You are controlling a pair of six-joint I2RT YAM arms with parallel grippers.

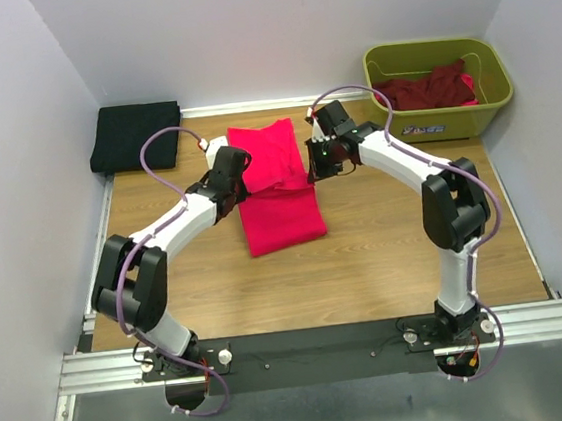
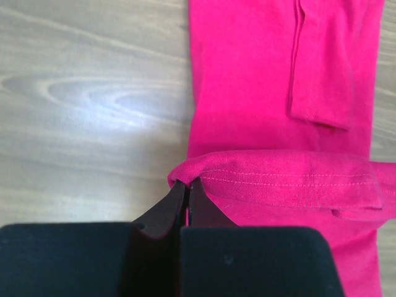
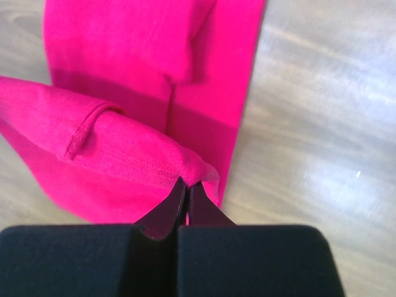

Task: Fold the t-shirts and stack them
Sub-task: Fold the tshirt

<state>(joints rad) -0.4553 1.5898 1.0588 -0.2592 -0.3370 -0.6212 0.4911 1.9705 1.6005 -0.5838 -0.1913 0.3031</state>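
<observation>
The metal rail [image 1: 325, 345] at the near edge carries both arm bases, and from it the arms reach out over the wooden table [image 1: 387, 260] toward its middle. There a pink t-shirt [image 1: 279, 196] [image 2: 247, 93] [image 3: 124, 62] lies between them, a long strip running near to far. The left gripper [image 1: 234, 167] [image 2: 187, 184] has its jaws pinched tight on a stitched, hemmed edge at the shirt's left side. The right gripper [image 1: 316, 162] [image 3: 187, 184] is clamped the same way on a bunched corner at the right side. The held edge stretches across between the two, raised above the cloth lying flat on the table beneath. A black t-shirt [image 1: 137, 135] sits folded in the far left corner, well apart. At the far right a green tub [image 1: 443, 123] holds crumpled maroon shirts [image 1: 429, 89].
</observation>
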